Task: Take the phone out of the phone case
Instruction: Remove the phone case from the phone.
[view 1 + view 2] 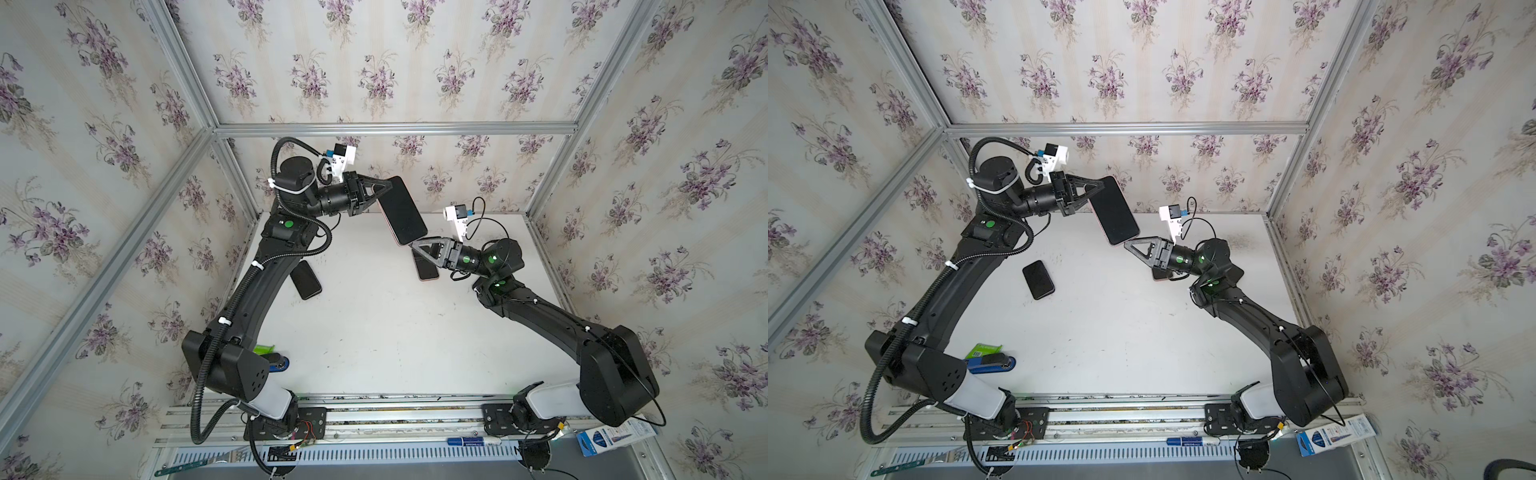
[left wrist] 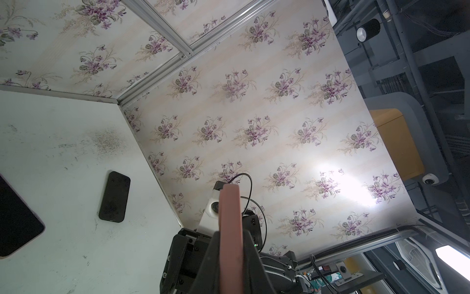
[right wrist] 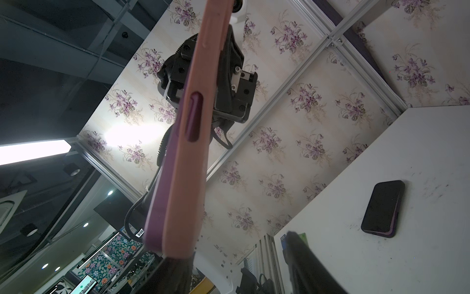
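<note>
A phone (image 1: 402, 212) (image 1: 1113, 211) with a dark screen sits in a pink phone case and hangs slanted above the back of the table. My left gripper (image 1: 388, 188) (image 1: 1096, 187) is shut on its upper end. In the left wrist view the case's pink edge (image 2: 230, 216) is pinched between the jaws of that gripper (image 2: 230, 238). My right gripper (image 1: 415, 246) (image 1: 1129, 245) is open at the phone's lower end. In the right wrist view the case (image 3: 188, 152) shows a purple edge along it, and its end touches one finger of the right gripper (image 3: 241, 267).
A black phone (image 1: 306, 279) (image 1: 1038, 279) (image 3: 384, 208) lies on the white table (image 1: 374, 332) near the left arm. Another phone (image 1: 428, 269) lies under the right gripper. A blue stapler (image 1: 276, 363) and a green packet (image 1: 984, 350) sit front left. Floral walls close three sides.
</note>
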